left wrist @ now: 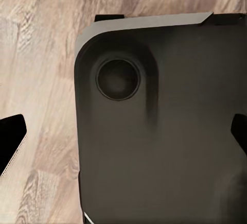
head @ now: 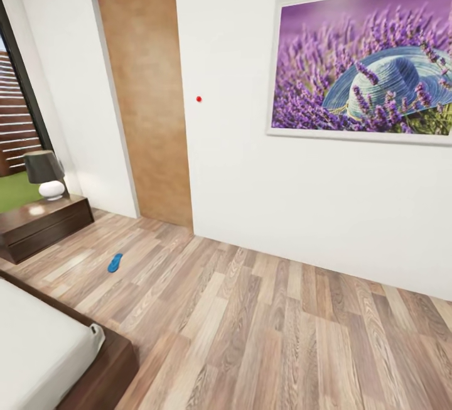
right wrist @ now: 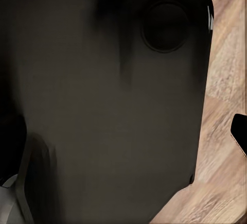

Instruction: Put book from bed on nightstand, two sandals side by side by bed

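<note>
The head view shows the bedroom in transit. One blue sandal [head: 115, 263] lies flat on the wood-plank floor [head: 263, 328] at about 8 o'clock, between the nightstand [head: 37, 225] at 9 to 10 o'clock and the bed [head: 56, 347] corner at 7 to 8 o'clock, apart from both. A lamp [head: 44, 174] stands on the nightstand.

Left end effector [left wrist: 123, 136]: dark fingertips sit at opposite frame edges, so it reads as spread, holding nothing. Right end effector [right wrist: 239, 134]: one fingertip is visible; its state cannot be determined. Both wrist views look down onto the robot's dark base [left wrist: 154, 131] and the floor.

Handling judgement: the sandal is likely light, thin and flexible. Pinch across the narrow sole edge near mid-length; a low profile against the floor leaves little clearance for the fingers.
</note>
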Motion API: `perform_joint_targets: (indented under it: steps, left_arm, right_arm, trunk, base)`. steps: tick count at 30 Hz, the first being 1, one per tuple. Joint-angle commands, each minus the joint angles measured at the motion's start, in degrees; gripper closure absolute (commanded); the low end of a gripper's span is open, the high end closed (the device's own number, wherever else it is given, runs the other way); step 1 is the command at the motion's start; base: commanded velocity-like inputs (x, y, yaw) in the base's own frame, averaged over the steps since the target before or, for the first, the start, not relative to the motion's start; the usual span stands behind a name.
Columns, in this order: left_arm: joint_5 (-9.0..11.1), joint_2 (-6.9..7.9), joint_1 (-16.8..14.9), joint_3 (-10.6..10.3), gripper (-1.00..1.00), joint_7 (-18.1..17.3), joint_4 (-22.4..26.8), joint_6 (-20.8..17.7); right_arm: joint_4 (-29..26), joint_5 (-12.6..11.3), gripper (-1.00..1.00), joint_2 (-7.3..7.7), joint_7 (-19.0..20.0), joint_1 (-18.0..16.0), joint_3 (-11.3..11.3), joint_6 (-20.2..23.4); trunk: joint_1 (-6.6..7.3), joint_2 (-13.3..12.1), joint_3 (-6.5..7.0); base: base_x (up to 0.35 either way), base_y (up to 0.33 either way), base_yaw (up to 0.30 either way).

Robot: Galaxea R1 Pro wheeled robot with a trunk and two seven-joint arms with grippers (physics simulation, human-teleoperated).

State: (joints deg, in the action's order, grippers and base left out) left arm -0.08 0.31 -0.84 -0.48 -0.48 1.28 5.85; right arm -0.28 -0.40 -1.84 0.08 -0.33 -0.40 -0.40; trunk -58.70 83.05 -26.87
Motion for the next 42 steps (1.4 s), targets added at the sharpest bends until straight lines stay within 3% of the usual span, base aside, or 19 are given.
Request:
perform_joint_targets:
  steps: [1, 10, 21, 42]
  left_arm:
    - [0.0, 0.02, 0.0, 0.0, -1.0, 0.0, -0.1, 0.2]
    - [0.0, -0.02, 0.0, 0.0, -1.0, 0.0, -0.1, 0.2]
    - [0.0, -0.04, 0.0, 0.0, -1.0, 0.0, -0.1, 0.2]
    - [0.0, -0.04, 0.0, 0.0, -1.0, 0.0, -0.1, 0.2]
  right_arm:
    - [0.0, 0.0, -1.0, -0.01, 0.0, 0.0, 0.0, 0.0]
    - [-0.1, 0.0, -1.0, 0.0, 0.0, 0.0, 0.0, 0.0]
    - [-0.2, 0.0, -1.0, 0.0, 0.0, 0.0, 0.0, 0.0]
    - [0.0, 0.0, -1.0, 0.0, 0.0, 0.0, -0.1, 0.0]
  trunk:
    - [-0.03, 0.0, -0.06]
    - [-0.03, 0.0, -0.06]
    - [-0.03, 0.0, -0.06]
    - [-0.03, 0.0, -0.06]
  base:
    - [0.332, 0.0, 0.0]
    - [0.256, 0.0, -0.005]
    - [0.063, 0.0, -0.083]
    - [0.003, 0.0, -0.24]
